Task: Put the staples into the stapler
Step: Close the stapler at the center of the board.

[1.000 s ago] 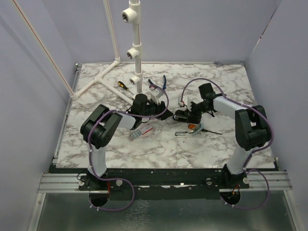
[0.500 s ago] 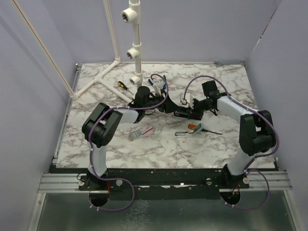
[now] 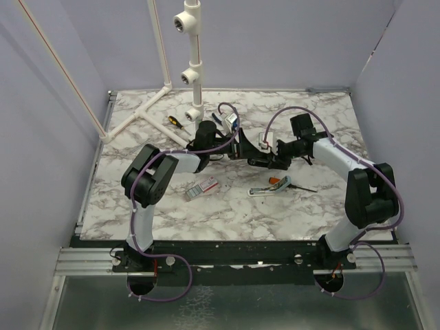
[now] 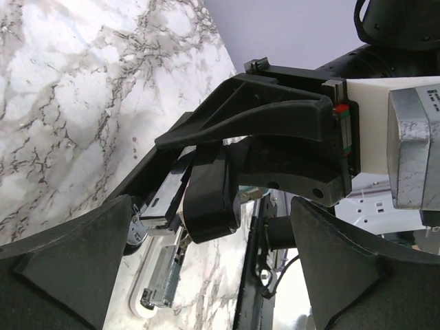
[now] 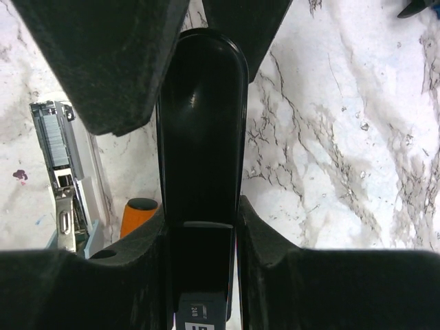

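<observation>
Left wrist view: the left end effector stands wide open, its two dark fingers spread to either side of the picture and gripping nothing. Between them, seen from the side, the right end effector is clamped on the stapler.

From the right wrist, the stapler shows as a slim black bar pinched on both flanks by that end effector's fingers. Its long axis runs straight out along the fingers, and its rounded end points away from the wrist. Two large dark shapes at the top of this picture flank that rounded end; they look like the fingers of the opened left end effector. Whether they touch the stapler cannot be told.

Seen from overhead, the stapler is held over the middle of the marble worktop, a little toward the right edge. It lies roughly parallel to the near edge, free end toward the left edge, where the two end effectors meet.

The staples, in their small white box marked red, lie flat on the worktop closer to the near edge and left of the stapler, well apart from it and from both end effectors.

On the worktop below the right end effector lie a pale bar with a metal channel and, just beside it, an orange-handled screwdriver.
</observation>
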Robot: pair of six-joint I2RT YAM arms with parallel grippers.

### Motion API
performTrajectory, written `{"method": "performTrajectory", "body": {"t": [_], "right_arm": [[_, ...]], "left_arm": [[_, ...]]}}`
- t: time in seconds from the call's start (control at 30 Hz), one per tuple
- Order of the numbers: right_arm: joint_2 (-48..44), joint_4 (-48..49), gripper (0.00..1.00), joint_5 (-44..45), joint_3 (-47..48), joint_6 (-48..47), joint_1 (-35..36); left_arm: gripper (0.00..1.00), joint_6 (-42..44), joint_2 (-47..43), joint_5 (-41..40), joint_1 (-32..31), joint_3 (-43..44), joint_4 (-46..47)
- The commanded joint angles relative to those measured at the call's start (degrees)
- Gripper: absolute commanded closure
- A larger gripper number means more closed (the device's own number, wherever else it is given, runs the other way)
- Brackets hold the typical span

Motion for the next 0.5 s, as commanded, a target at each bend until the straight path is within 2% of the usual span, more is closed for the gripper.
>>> {"method": "performTrajectory", "body": {"t": [0.0, 0.47], "right_arm": [[-2.81, -1.6, 0.97, -4.35, -0.08, -1.72, -0.38], [-2.24, -4.11, 0.97, -5.35, 0.01, -3.27, -0.38]], "left_arm": [[0.01, -0.56, 0.71, 1.61, 0.19, 1.02, -0.59], [0.01, 0.13, 1.01, 2.76, 1.2, 2.17, -0.64]]}}
